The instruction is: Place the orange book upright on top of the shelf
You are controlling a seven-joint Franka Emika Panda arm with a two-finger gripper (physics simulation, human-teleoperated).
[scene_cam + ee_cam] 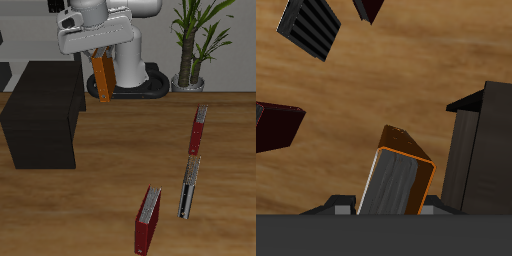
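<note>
The orange book (102, 78) hangs upright in my gripper (100, 58), lifted above the table beside the black shelf (45, 110). The fingers are shut on the book's upper end. In the wrist view the orange book (396, 185) fills the middle between the fingers, its pale page edges towards the camera, and the black shelf (481, 140) stands close beside it. The book's lower end is about level with the shelf's flat top, off its side edge nearest the robot base.
Two dark red books (198, 128) (148, 220) and a black-and-grey book (188, 185) lie on the wooden table nearer its front. A potted plant (192, 40) stands at the back. The robot base (140, 75) is behind the held book.
</note>
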